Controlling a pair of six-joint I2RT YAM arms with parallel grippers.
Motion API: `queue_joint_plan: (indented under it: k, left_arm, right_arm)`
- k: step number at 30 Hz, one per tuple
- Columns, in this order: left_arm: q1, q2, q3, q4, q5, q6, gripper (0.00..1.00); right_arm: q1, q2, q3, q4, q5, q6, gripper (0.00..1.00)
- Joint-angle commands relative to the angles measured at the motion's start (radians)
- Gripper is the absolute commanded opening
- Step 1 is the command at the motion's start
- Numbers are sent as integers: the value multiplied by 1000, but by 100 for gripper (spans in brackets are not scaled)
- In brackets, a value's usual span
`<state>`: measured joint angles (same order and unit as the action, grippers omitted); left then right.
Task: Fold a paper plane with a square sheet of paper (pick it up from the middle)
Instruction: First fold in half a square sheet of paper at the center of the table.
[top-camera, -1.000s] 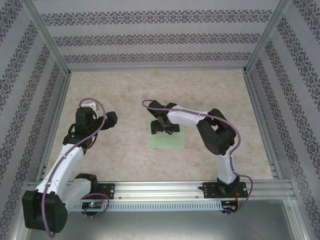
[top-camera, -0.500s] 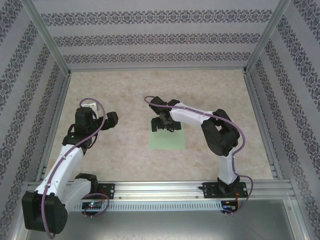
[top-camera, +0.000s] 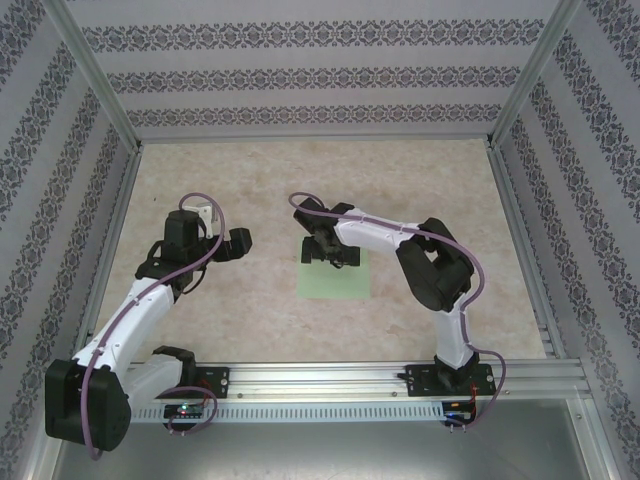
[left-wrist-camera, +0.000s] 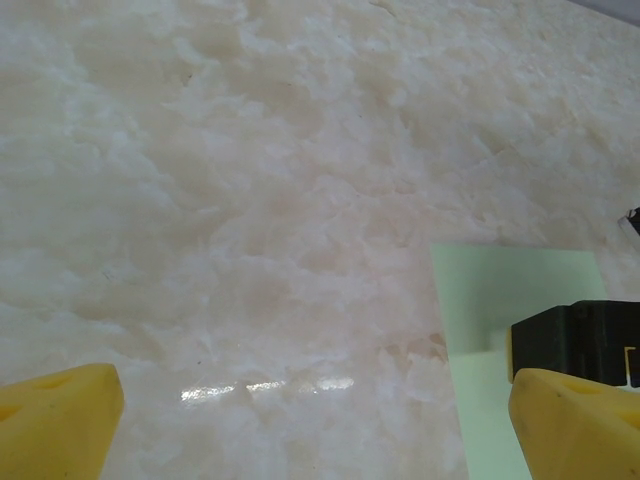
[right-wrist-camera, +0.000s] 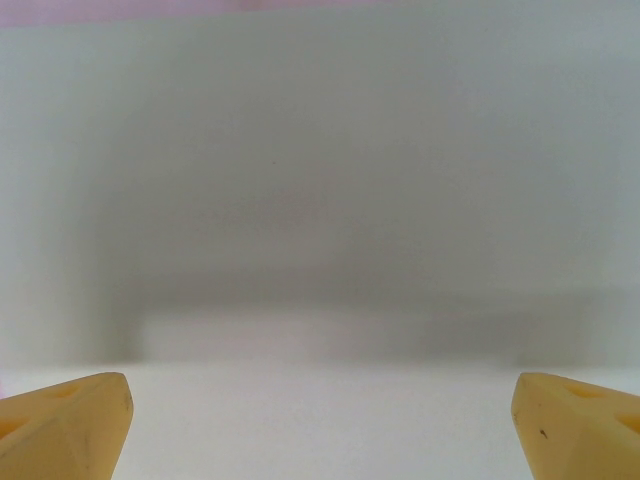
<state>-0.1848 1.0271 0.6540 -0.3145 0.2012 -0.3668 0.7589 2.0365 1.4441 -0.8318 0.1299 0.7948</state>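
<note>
Both jaws wide open, sheet flat on the table (top-camera: 250, 180).
Your pale green sheet (top-camera: 335, 281) lies flat, with its far edge directly beneath your right gripper (top-camera: 331, 251), whose jaws stand wide apart and hold nothing. Your left gripper (top-camera: 238, 243) hangs over bare table, well to the left of the sheet, jaws likewise spread and empty. In its wrist view, a corner of the sheet sits ahead, just off its right-hand fingertip (left-wrist-camera: 575, 425), with the right gripper's dark body over it.

Bright, even, diffuse light, glare streak on the glossy table (left-wrist-camera: 250, 200) left of the square sheet of paper (left-wrist-camera: 520, 290), right wrist view hazy, washed out, unfocused.
</note>
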Motion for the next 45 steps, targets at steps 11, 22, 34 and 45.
queue_joint_plan:
  k: [11,22,34,45]
  left_arm:
    - [-8,-5,24,17,-7,31,100]
    - [-8,5,30,15,-9,30,100]
    - [-8,-4,34,5,-16,25,100]
    - [-10,-5,42,5,-2,11,100]
  right_arm:
    - [-9,68,-85,78,-52,9,94]
    - [-9,-19,-46,41,-17,-35,68]
    - [-32,-104,-31,40,-84,-68,33]
    - [-82,-295,-118,287,-350,-33,15]
